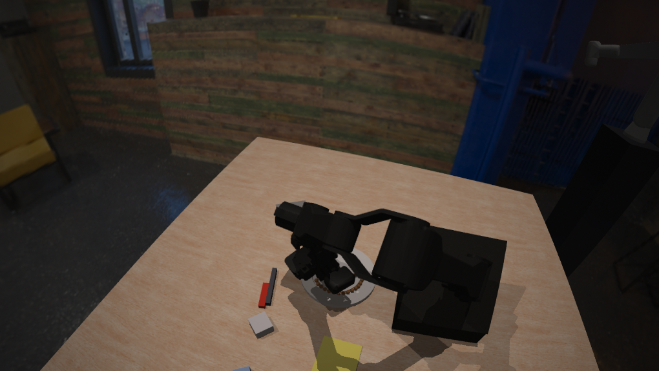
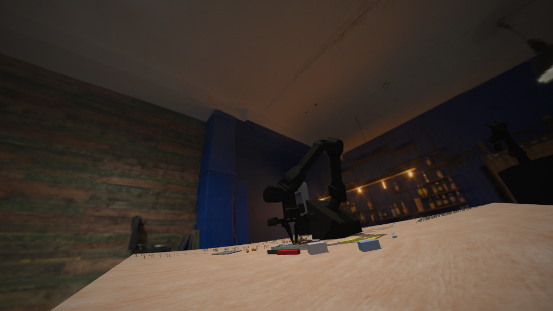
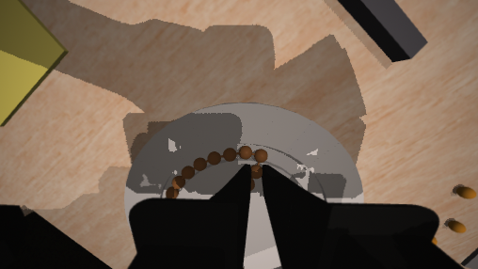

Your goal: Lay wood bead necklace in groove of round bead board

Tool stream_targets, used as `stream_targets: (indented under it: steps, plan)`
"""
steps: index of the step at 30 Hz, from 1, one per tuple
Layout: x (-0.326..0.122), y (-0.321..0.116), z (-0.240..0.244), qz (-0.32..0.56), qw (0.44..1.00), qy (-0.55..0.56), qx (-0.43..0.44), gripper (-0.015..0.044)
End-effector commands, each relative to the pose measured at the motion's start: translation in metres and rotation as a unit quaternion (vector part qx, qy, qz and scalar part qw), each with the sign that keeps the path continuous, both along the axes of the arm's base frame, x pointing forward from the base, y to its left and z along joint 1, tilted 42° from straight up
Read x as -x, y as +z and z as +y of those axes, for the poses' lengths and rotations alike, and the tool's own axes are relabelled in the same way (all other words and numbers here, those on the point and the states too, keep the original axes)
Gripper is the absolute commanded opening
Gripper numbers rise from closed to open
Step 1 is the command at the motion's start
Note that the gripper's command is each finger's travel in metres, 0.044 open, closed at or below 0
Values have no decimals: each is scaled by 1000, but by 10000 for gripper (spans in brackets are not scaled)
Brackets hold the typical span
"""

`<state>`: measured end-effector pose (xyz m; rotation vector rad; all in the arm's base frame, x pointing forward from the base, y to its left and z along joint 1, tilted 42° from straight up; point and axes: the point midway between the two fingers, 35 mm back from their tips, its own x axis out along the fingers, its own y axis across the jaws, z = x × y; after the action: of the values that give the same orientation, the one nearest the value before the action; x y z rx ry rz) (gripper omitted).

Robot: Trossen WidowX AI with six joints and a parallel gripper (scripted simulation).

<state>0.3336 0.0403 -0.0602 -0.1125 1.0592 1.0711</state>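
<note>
On my wrist view, the claw [image 1: 321, 275] [image 2: 295, 242] [image 3: 256, 170] is nearly closed, pinching the wood bead necklace [image 1: 358, 287] [image 2: 303, 241] [image 3: 214, 158], which arcs from ten to twelve o'clock on the round bead board [image 1: 366, 293] [image 2: 274, 248] [image 3: 278, 122], then bends inward.

A red block [image 1: 263, 295] lies against a dark bar [image 1: 271, 286], with a yellow sheet [image 1: 338, 354] well apart.

Bar or café interior: wall of mixed-colour wooden planks [image 1: 258, 83] [image 2: 96, 185]; shelves of bottles [image 2: 441, 196] beneath a row of glowing bulbs [image 2: 384, 185]; blue column [image 1: 488, 101] [image 2: 216, 181]; yellow cushioned chair [image 1: 25, 143] on a dark floor [image 1: 106, 184]; window [image 1: 133, 30] at one side.
</note>
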Motion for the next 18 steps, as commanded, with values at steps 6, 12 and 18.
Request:
stream_targets:
  steps: [6,12,18]
  plan:
    - [0,0,0,0,1000,0,0,0]
    - [0,0,0,0,1000,0,0,0]
    - [0,0,0,0,1000,0,0,0]
